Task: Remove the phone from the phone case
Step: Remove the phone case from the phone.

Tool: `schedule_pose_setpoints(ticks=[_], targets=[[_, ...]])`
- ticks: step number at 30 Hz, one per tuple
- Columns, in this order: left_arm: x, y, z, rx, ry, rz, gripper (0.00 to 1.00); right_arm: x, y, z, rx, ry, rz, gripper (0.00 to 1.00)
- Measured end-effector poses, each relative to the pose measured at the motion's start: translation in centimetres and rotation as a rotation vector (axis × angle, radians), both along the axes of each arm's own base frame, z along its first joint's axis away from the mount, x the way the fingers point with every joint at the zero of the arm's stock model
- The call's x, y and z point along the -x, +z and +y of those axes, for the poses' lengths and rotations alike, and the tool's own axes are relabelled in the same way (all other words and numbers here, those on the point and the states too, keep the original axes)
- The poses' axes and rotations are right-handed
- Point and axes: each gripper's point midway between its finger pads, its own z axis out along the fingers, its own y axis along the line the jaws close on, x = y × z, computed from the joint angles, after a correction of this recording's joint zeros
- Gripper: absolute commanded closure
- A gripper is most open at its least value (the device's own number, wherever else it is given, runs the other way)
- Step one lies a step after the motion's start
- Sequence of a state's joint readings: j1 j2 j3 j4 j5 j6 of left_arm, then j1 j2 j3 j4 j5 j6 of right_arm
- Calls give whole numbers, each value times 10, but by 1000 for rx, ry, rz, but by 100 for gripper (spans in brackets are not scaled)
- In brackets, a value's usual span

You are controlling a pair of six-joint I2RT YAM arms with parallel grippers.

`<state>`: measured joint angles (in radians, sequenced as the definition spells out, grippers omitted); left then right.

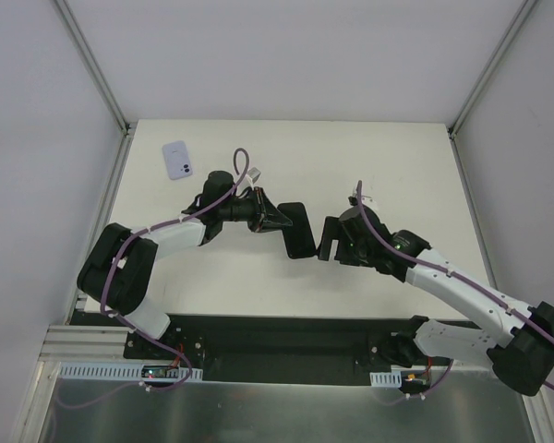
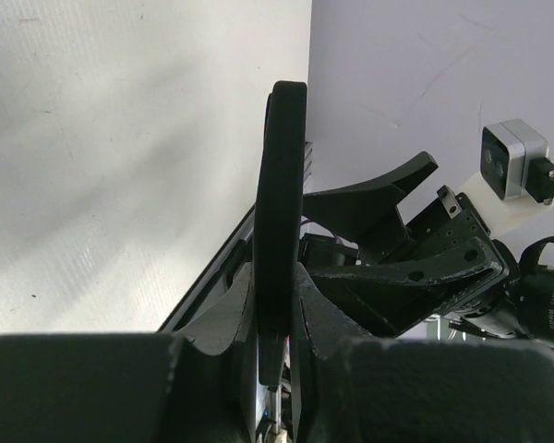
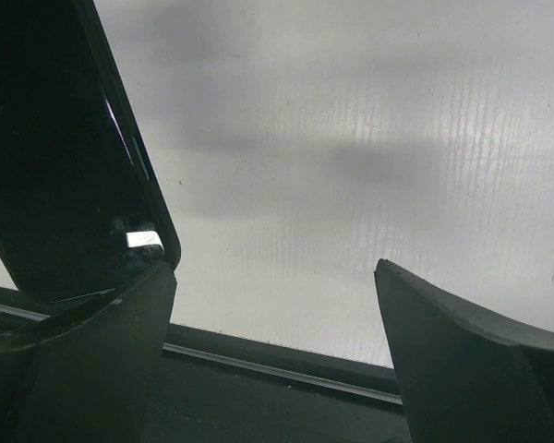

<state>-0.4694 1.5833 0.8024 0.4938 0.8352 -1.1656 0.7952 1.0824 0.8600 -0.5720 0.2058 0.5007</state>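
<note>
Top external view suggests the extraction is yet to be done: the left gripper (image 1: 270, 220) is clamped on the black phone (image 1: 300, 235), still in its case, at mid-table, while another, pale phone lies well apart near the far left corner. The right gripper (image 1: 331, 240) stands wide apart just beside the phone, holding nothing; pulling the phone and case apart is still left.

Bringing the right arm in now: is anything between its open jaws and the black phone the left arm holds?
Nothing visible. The right gripper is open beside the free end of the phone; the left gripper clamps the other end. Only table shows between the jaws.
</note>
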Motion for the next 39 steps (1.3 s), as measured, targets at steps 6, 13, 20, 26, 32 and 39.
schedule_pose_setpoints(ticks=[6, 13, 20, 26, 32, 39], targets=[[-1, 1, 1, -3, 5, -10, 100, -3, -8, 3, 16, 0, 15, 9], [-4, -4, 5, -14, 19, -19, 100, -9, -20, 8, 38, -5, 30, 9], [-6, -9, 9, -1, 52, -3, 100, -13, -33, 12, -1, -7, 12, 9], [-3, 20, 4, 96, 35, -4, 100, -8, -49, 11, -9, -8, 36, 9], [1, 42, 4, 149, 18, -40, 100, -12, -44, 18, -61, -21, 24, 8], [7, 52, 1, 175, -1, -30, 100, -14, -12, 8, -185, -44, -45, 8]])
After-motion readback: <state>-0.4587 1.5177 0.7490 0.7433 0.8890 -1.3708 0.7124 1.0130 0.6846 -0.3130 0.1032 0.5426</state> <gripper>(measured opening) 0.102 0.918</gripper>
